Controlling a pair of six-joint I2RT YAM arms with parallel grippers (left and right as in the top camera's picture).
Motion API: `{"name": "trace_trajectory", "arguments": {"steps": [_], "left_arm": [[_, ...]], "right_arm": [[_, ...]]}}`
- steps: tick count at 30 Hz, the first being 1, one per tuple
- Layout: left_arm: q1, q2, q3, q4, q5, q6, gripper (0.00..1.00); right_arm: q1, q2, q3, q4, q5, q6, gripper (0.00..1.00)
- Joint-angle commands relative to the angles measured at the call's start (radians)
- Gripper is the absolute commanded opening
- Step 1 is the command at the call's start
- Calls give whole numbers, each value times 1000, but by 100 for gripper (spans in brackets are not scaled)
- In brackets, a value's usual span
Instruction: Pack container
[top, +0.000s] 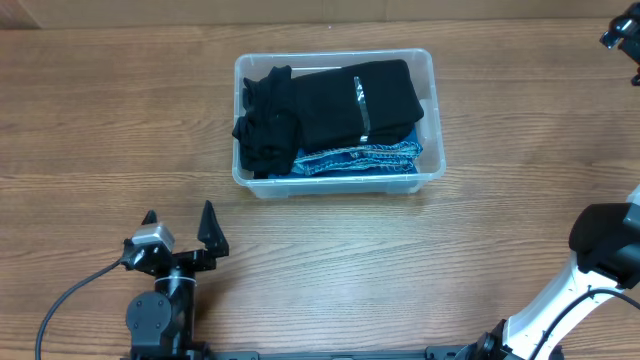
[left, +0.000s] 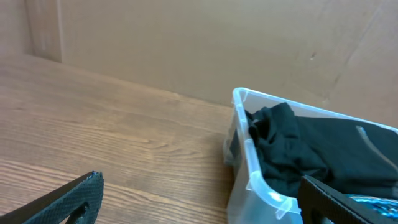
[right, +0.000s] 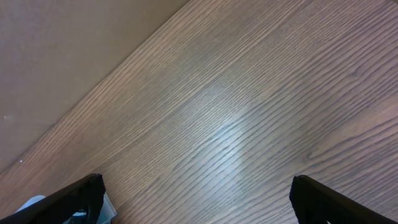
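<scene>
**Both claws released, container mid-table**

Your left gripper (top: 178, 213) sits raised near the front edge of the wooden table (top: 100, 120). It points toward the far side, with its fingers spread wide and nothing between them. Your right gripper (right: 196, 182) is out at the far right corner, angled down over bare wood, likewise spread and empty. The container (top: 336, 58) rests mid-table, well apart from both, holding a folded black garment (top: 350, 100) on blue denim (top: 360, 160). A plain brown wall (left: 186, 43) backs the table.

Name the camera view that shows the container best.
Overhead: the whole container shows, rim and all corners, clothes inside. Left wrist catches one end only; right wrist perhaps a pale sliver at its bottom edge.
</scene>
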Motion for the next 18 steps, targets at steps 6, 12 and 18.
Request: {"name": "trace_trajectory", "arguments": {"steps": [6, 12, 18], "left_arm": [[21, -48, -37, -116, 13, 83, 100], [21, -48, -37, -113, 13, 100, 100], [22, -48, -37, -113, 12, 100, 100]], "right_arm": [[-4, -7, 3, 4, -2, 0, 100], [-4, -7, 3, 4, -2, 0, 100], [-4, -7, 3, 4, -2, 0, 100]]}}
